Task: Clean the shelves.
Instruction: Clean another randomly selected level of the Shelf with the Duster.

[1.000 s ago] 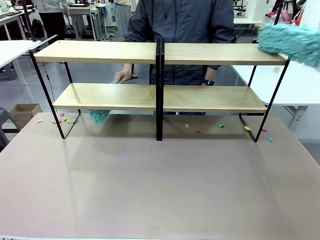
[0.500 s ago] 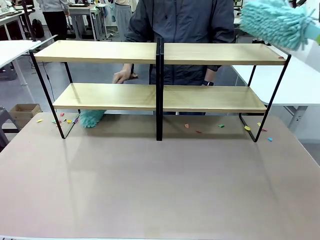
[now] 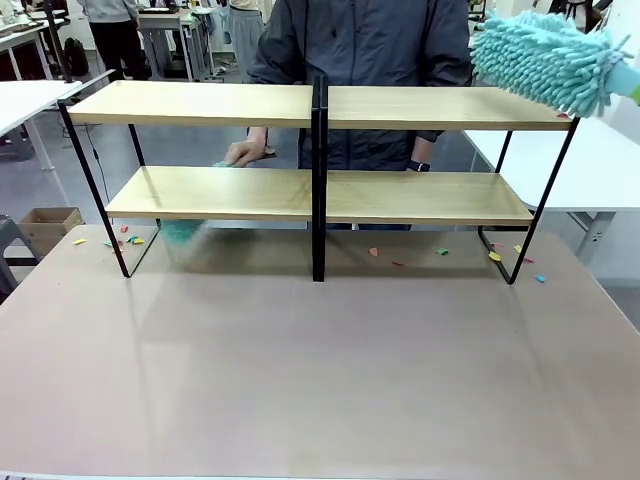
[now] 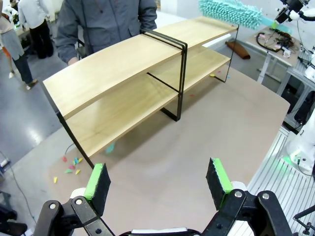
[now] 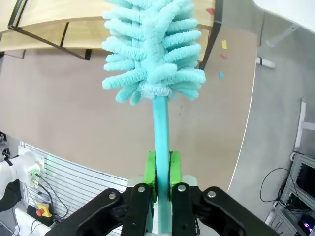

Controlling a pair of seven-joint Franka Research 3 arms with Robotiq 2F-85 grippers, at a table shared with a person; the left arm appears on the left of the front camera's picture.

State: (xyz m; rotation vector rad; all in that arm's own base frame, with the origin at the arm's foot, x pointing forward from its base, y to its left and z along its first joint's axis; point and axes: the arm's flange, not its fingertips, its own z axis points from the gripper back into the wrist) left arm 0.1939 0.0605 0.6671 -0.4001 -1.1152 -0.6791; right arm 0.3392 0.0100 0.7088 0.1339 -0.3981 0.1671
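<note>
On the worktop [image 3: 320, 370], toward its far edge — the shelves [image 3: 318, 150]; a person [image 3: 365, 40] behind them, at centre. Above the upper board's right end — a duster [image 3: 545, 58], handle in the right tool [image 5: 163, 164]. Under the lower left board, a second duster [image 3: 182, 232]; scraps [image 3: 128, 238] by both end legs.

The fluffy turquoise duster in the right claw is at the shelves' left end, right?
No: the front view shows the fluffy turquoise duster, in the right claw, at the right end of the black-framed light wood shelves.
</note>
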